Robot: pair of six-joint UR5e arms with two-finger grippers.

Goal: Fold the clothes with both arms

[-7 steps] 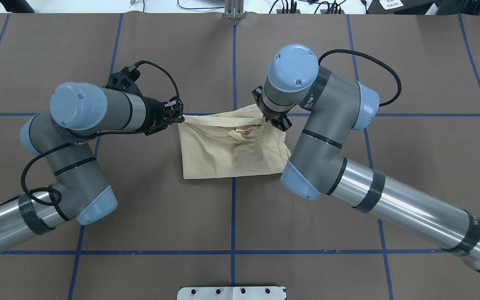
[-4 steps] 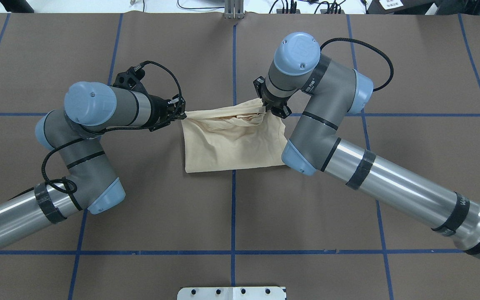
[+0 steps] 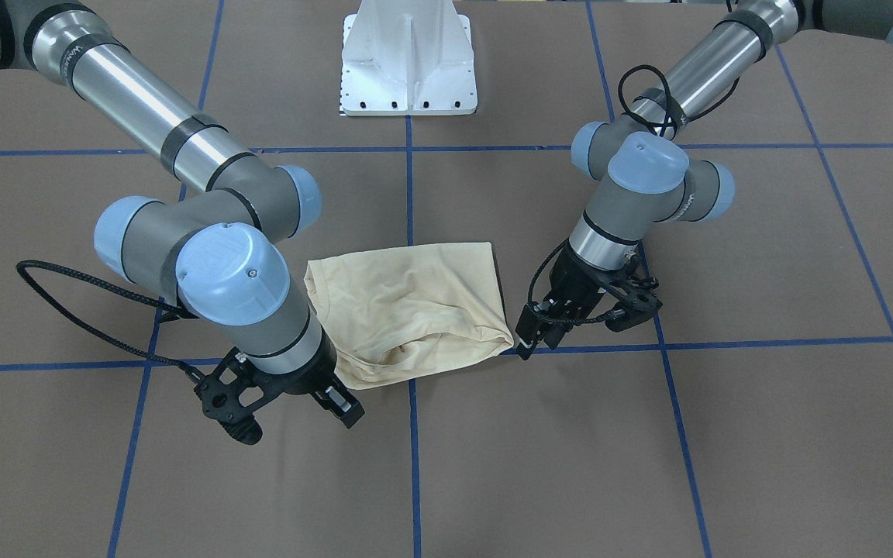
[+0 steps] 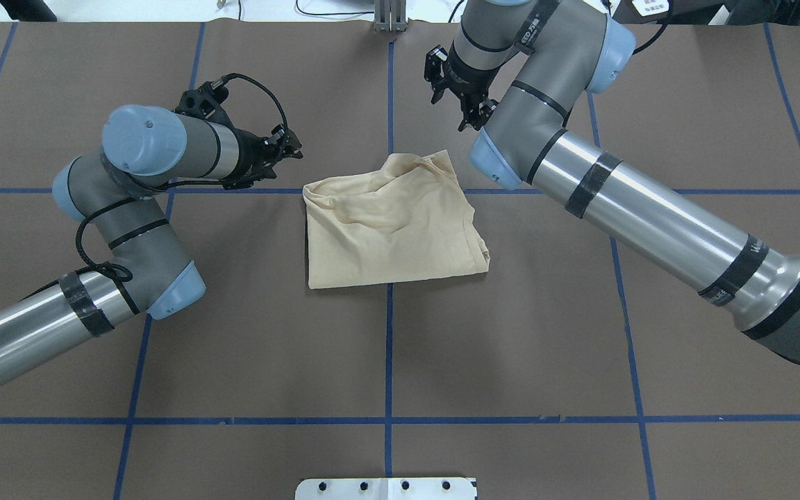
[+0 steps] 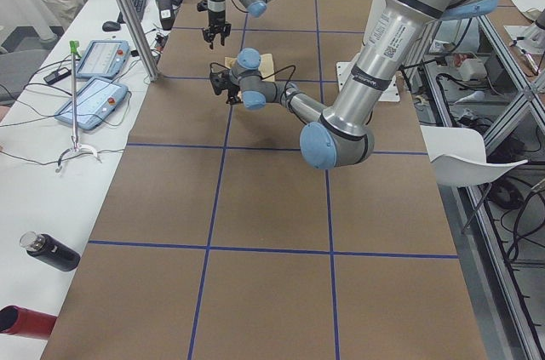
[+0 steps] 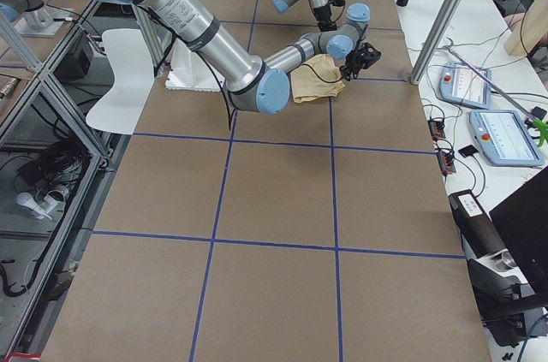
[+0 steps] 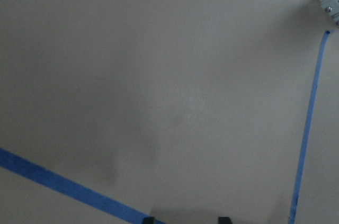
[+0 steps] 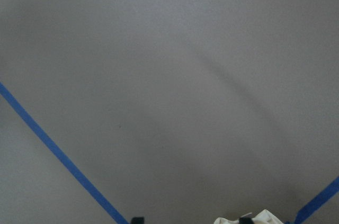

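- A pale cream-yellow T-shirt [image 4: 389,232] lies folded into a rough rectangle at the middle of the brown bench [image 4: 268,347], straddling the central blue tape line [image 4: 388,361], print hidden inside the fold.
- The left arm [image 4: 132,236] hangs just beyond the shirt's far left corner, its jaws spread and empty; its wrist camera shows two fingertips apart over bare bench.
- The right arm [image 4: 650,208] is raised past the far right corner, jaws likewise parted and holding nothing, a scrap of cream cloth showing at the bottom of its wrist view.
- Neither arm touches the garment. The near edge lies straight; the far edge is bunched into a ridge, with a loose hump towards the right.
- Judged from here, the fold is partly done and needs tidying before another pass.
- The risk: a further fold over that ridge would press creases in and leave the stack lopsided.
- The fabric looks thin, so jaws closing on the rumpled edge might catch one layer only and peel the fold open.
- The right arm's elbow appears, from overhead, just to the right of the shirt's far right corner; whether it clears the cloth cannot be told. A low sweep there could drag the shirt askew.
- The white pedestal [image 3: 408,54] stands well apart.
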